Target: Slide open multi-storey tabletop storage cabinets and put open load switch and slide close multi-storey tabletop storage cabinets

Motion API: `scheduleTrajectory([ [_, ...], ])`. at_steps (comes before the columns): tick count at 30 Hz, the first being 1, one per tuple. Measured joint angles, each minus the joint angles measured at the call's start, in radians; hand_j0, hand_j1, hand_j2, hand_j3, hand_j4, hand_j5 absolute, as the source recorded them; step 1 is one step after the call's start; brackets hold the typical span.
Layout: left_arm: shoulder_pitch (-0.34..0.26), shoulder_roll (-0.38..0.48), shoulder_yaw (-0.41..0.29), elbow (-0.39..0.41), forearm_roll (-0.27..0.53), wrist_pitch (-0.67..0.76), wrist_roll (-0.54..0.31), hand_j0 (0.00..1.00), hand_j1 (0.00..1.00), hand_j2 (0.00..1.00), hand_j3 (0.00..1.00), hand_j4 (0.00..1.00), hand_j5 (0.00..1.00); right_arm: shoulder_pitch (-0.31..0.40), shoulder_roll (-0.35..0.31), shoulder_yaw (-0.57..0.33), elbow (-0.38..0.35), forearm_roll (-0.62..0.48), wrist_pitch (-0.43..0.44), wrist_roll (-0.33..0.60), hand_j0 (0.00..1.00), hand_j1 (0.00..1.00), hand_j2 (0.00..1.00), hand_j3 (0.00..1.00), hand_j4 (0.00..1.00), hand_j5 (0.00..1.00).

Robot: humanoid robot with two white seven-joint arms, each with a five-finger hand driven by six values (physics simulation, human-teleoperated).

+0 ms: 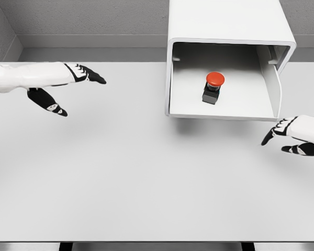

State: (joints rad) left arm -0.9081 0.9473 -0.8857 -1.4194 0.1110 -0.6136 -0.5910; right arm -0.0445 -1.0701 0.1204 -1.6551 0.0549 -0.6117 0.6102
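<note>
The load switch (pixel 213 87), a dark block topped with a red button, sits upright inside the pulled-out drawer (pixel 188 99) of the white storage cabinet (pixel 225 21). The right hand (pixel 295 137), just beside the drawer's front right corner, has its fingers loosely spread and holds nothing. The left hand (pixel 68 86), well left of the drawer above the white desk (pixel 120 178), is likewise relaxed and empty.

The white cabinet (pixel 227 31) has its drawer (pixel 188 107) slid out toward the viewer. The switch (pixel 213 87), a dark square body with a round red button on top, stands upright inside the drawer, near its middle, clear of its walls.
</note>
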Motion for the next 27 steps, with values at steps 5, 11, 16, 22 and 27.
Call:
scheduleTrajectory([
  [5,0.0,0.0,0.0,0.0,0.0,0.0,0.0,1.0,1.0,1.0,1.0,1.0,1.0,0.02,-0.004,0.002,-0.057,0.005,-0.002,0.001,0.64,0.64,0.64,0.64,0.64,0.64],
  [11,0.0,0.001,0.001,0.001,0.0,0.0,0.0,1.0,1.0,1.0,1.0,1.0,1.0,0.005,-0.008,0.003,-0.098,0.007,-0.002,0.001,0.63,0.63,0.63,0.63,0.63,0.63],
  [16,0.002,0.0,0.0,0.001,0.0,0.0,0.0,1.0,1.0,1.0,1.0,1.0,1.0,-0.029,-0.008,0.006,-0.103,0.007,-0.003,0.003,0.64,0.64,0.64,0.64,0.64,0.64],
  [22,0.002,0.0,0.0,0.001,0.0,0.0,0.0,1.0,1.0,1.0,1.0,1.0,1.0,-0.067,0.001,0.01,-0.101,0.001,-0.002,0.001,0.64,0.64,0.64,0.64,0.64,0.64],
  [27,0.002,0.0,0.0,0.001,0.0,0.0,0.0,1.0,1.0,1.0,1.0,1.0,1.0,-0.225,0.029,0.095,-0.09,0.001,-0.001,0.001,0.64,0.64,0.64,0.64,0.64,0.64],
])
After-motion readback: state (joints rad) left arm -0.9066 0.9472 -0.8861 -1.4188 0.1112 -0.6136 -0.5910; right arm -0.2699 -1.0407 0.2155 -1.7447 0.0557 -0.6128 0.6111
